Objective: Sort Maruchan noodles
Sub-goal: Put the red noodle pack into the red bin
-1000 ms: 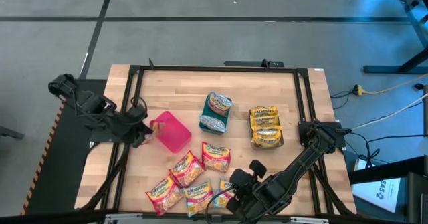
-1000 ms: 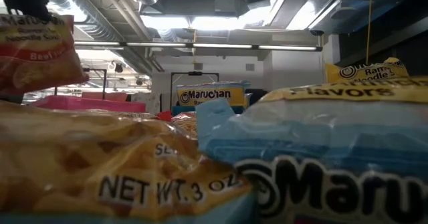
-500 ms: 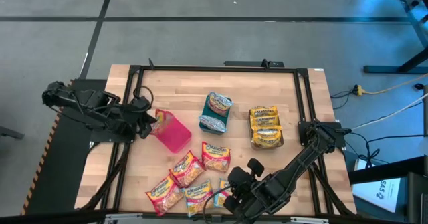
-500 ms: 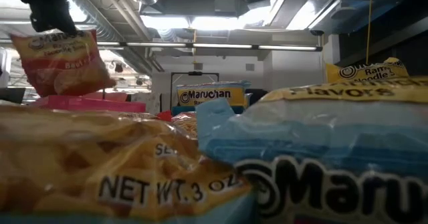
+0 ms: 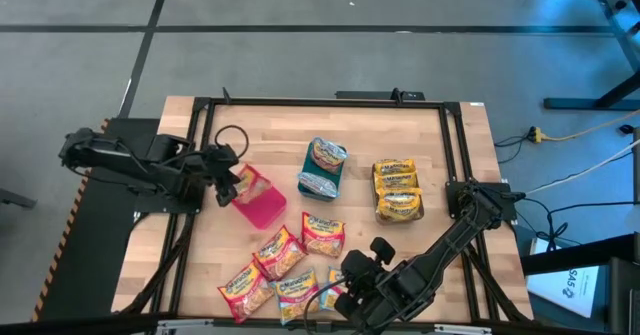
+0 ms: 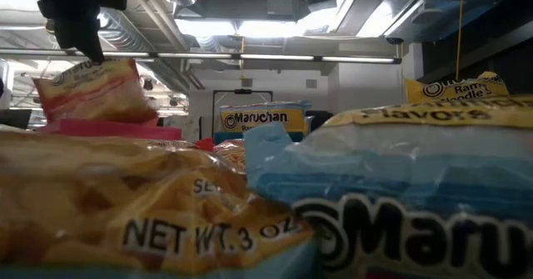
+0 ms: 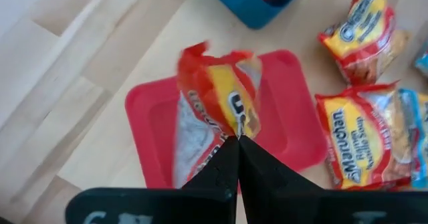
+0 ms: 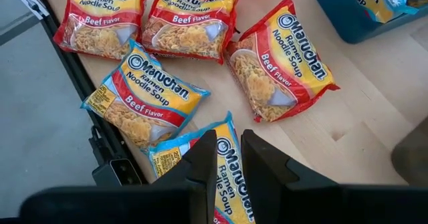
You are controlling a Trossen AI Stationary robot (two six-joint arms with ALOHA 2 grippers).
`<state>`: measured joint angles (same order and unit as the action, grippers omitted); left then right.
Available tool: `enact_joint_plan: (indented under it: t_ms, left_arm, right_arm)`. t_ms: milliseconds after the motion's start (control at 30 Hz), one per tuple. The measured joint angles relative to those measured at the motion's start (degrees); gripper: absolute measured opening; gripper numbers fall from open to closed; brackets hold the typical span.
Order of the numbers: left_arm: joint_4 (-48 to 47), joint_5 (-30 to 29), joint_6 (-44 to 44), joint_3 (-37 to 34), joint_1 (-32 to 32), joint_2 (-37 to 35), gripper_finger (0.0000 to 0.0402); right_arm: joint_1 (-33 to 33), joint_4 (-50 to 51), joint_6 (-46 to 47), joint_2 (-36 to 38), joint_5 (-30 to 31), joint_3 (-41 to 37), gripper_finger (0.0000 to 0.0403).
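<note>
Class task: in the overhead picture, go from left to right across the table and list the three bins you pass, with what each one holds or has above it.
Pink bin with the left gripper holding a red noodle packet over it → teal bin with light-blue packets → yellow packets stacked in the rightmost bin, itself hidden beneath them.

A pink bin (image 5: 262, 202) sat left of centre on the wooden table (image 5: 270, 135), and a teal bin (image 5: 322, 170) stood near the middle. A black frame (image 5: 330, 102) ran around the tabletop. Cables (image 5: 585, 175) trailed over the grey floor (image 5: 300, 35) to the right. Ceiling lights (image 6: 250, 27) glowed overhead.
</note>
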<state>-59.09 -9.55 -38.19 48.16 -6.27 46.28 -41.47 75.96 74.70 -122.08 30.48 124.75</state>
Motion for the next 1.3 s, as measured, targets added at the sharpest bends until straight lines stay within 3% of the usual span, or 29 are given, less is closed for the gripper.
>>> enact_joint_plan:
  t_ms: [1033,1300]
  left_arm:
    - [-4.7,1.3,2.9,-0.1,4.8,10.7,0.0]
    - [-4.7,-1.4,2.9,-0.1,4.8,14.1,0.0]
  right_arm:
    - [-0.1,-1.3,0.0,0.0,-0.1,0.0,0.0067]
    - [-0.1,-2.9,0.0,0.0,-0.1,0.0,0.0067]
